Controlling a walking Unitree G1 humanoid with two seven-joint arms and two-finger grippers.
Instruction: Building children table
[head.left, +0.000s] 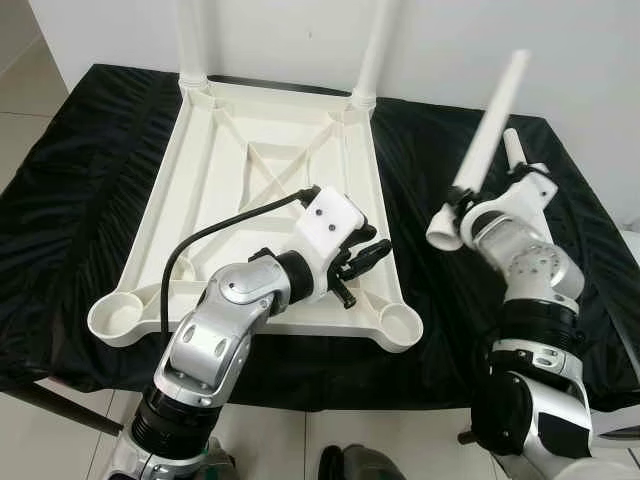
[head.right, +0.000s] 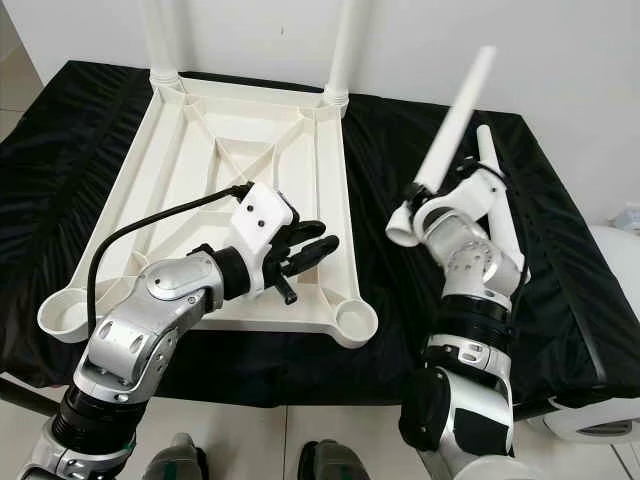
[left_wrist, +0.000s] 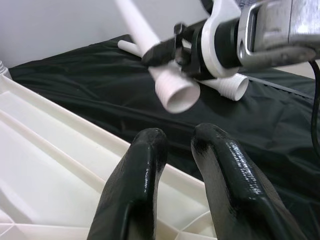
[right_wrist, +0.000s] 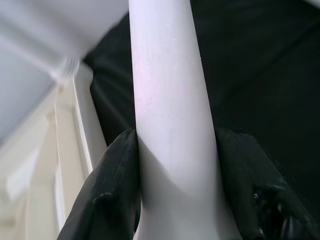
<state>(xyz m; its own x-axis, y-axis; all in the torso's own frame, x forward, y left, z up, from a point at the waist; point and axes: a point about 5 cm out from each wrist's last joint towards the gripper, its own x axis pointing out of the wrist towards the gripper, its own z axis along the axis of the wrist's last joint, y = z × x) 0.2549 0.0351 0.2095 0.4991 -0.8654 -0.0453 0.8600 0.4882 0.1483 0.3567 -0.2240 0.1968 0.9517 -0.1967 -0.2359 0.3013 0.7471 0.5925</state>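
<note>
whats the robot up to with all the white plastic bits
It is putting together a small white table. The tabletop lies upside down on a black cloth, with two legs already standing in the far corner sockets. The right gripper holds a third leg up in the air, tilted, and a fourth leg lies on the cloth beside it. The left gripper hovers empty over the tabletop's near right edge. The two near sockets are unfilled.

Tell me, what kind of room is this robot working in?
Probably a plain room in a home, though little of it shows: pale floor tiles, a bare white wall, and a black cloth spread as a work surface under an upside-down white plastic children's table.
</note>
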